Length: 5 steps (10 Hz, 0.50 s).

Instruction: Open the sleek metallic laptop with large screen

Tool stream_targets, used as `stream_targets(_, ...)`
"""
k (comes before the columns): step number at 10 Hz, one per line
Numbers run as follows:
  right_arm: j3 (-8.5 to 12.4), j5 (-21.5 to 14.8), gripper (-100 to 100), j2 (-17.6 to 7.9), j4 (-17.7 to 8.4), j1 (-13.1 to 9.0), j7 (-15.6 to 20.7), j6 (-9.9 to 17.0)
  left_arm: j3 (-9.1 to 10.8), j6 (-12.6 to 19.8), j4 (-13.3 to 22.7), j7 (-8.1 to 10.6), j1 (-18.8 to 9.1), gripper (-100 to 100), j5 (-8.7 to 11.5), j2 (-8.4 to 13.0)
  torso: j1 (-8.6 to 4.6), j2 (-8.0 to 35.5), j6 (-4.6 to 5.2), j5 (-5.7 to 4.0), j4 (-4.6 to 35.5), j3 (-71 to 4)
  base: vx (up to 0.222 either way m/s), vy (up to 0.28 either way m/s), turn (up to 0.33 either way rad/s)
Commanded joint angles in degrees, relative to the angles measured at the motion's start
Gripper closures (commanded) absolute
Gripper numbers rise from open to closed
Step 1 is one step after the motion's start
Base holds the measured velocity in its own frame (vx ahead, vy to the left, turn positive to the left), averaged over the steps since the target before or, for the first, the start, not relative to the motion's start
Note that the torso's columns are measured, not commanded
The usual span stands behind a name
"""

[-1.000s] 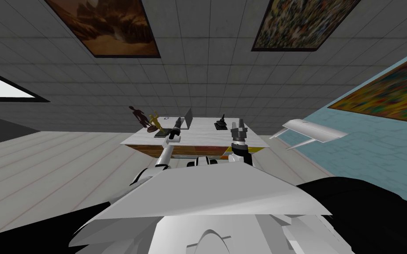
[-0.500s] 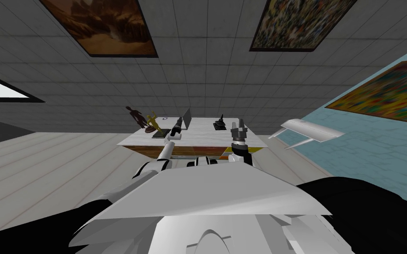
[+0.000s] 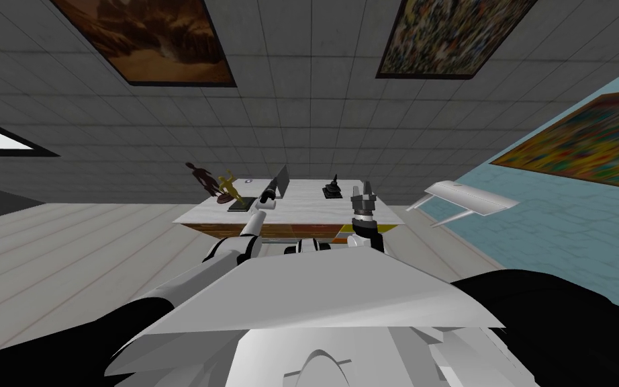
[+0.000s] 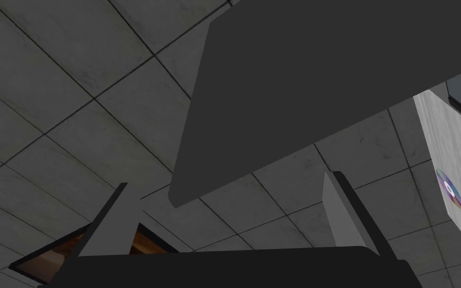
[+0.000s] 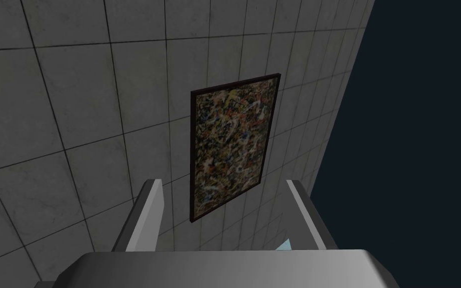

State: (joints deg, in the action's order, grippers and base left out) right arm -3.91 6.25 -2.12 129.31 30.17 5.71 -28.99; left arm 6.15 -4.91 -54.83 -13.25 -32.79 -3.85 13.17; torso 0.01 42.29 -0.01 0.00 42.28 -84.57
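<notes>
The left gripper [image 4: 229, 180] has its 2 fingers spread wide with nothing between them, and it points at the underside of the raised lid of the thin dark grey laptop [image 4: 314, 75]. One corner of the lid hangs just beyond the fingertips; I cannot tell whether a finger touches it.

Over the last 1 s my head camera has rolled a little, so the whole scene has slid, but the left arm has also stretched further out over the white marbled table [image 3: 315, 211]. In the head view the left gripper [image 3: 271, 188] now sits right at the laptop [image 3: 283, 179], which stands near the table's middle with its lid already well up from the base. I judge the opening largely done, with perhaps a last push on the lid to finish.

To the left of the laptop, a small round disc with coloured segments [image 4: 449, 189] lies on the table top. To the right, the right gripper [image 3: 364, 191] is raised above the table's near edge, fingers apart and empty.

No brand, label or lettering can be read on the lid or the disc.
</notes>
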Motion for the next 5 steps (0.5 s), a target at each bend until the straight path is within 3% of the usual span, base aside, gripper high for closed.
stream_targets(1,0.0,0.0,0,0.0,0.0,0.0,0.0,0.0,0.02,1.0,3.1,-0.95,-2.6,-100,-0.1,1.4,0.03,0.0,0.00,0.01,0.0,0.0,0.012,-0.035,-0.015)
stream_targets(4,0.0,0.0,0,0.0,0.0,0.0,0.0,0.0,-0.03,1.2,2.9,-0.99,-2.5,-100,-0.1,1.5,0.04,0.0,0.00,0.01,0.0,0.0,0.004,-0.016,-0.003)
stream_targets(5,0.0,0.0,0,0.0,0.0,0.0,0.0,0.0,-0.03,1.2,2.9,-0.98,-2.5,100,-0.1,1.5,0.05,0.0,0.00,0.02,0.0,0.0,0.000,0.000,0.000)
